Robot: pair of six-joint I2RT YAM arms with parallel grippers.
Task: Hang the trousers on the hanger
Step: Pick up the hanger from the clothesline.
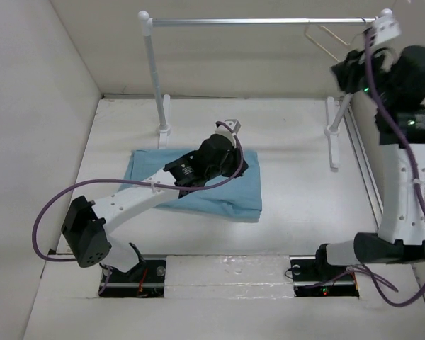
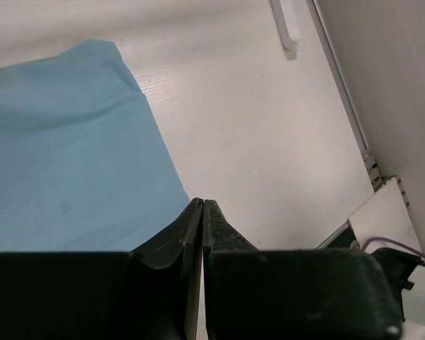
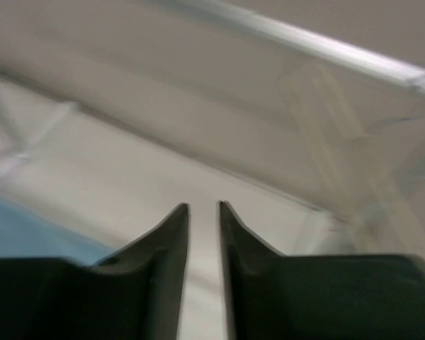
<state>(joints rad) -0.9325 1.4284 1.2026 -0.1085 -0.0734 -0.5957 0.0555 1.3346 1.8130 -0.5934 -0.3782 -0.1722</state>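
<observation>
The light blue trousers (image 1: 198, 190) lie folded flat on the white table; they also fill the left of the left wrist view (image 2: 64, 156). My left gripper (image 1: 242, 167) is well above their right part, shut and empty, with its tips (image 2: 202, 202) at the cloth's right edge. The pale beige hanger (image 1: 331, 39) hangs by its hook at the right end of the rail. It shows blurred in the right wrist view (image 3: 322, 113). My right gripper (image 1: 340, 71) is raised just below and beside the hanger. Its jaws (image 3: 204, 205) stand a little apart with nothing between them.
A clothes rail (image 1: 262, 21) on white posts (image 1: 154, 78) spans the back, its feet (image 1: 333, 142) on the table. White walls close in the left, back and right sides. The rail also shows in the right wrist view (image 3: 319, 46).
</observation>
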